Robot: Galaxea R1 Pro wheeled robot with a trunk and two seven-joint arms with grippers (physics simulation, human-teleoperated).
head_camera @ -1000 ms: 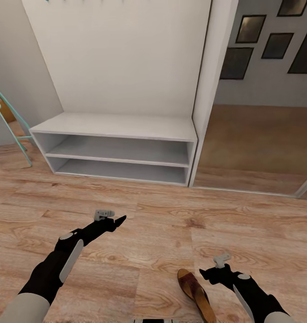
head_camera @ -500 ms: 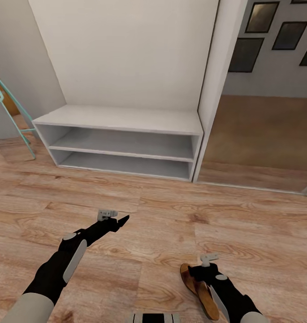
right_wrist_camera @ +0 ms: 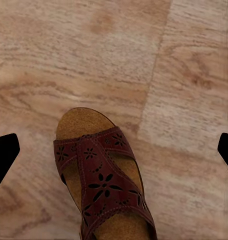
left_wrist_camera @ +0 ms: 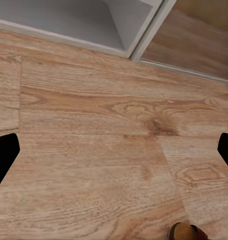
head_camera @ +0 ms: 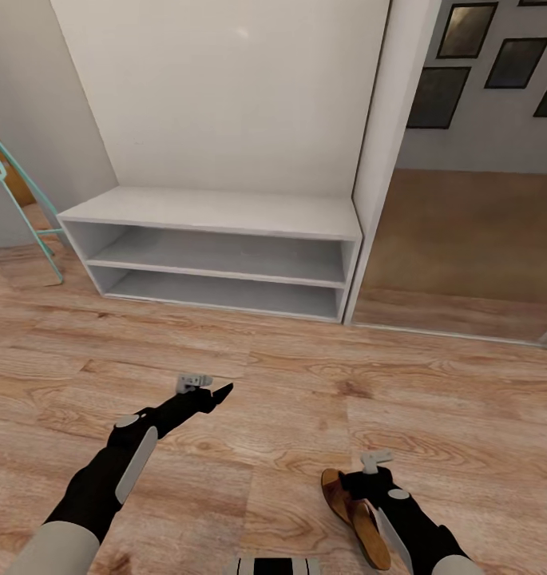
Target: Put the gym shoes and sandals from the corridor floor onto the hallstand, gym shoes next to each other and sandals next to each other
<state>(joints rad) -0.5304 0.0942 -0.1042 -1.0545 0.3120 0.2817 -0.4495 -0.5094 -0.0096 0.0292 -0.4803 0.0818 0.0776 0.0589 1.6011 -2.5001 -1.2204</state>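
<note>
Sandal (right_wrist_camera: 101,172) flat on floor (head_camera: 289,383), well short of rack (head_camera: 217,239). Dark brown strap with cut-out flower pattern, tan cork-like footbed.

Right gripper (right_wrist_camera: 114,150) above sandal, jaws spread wide, empty, not touching it.

Left gripper (left_wrist_camera: 114,150) over bare planks, jaws wide apart, empty.

Rack worktop and both shelves bare.
</note>
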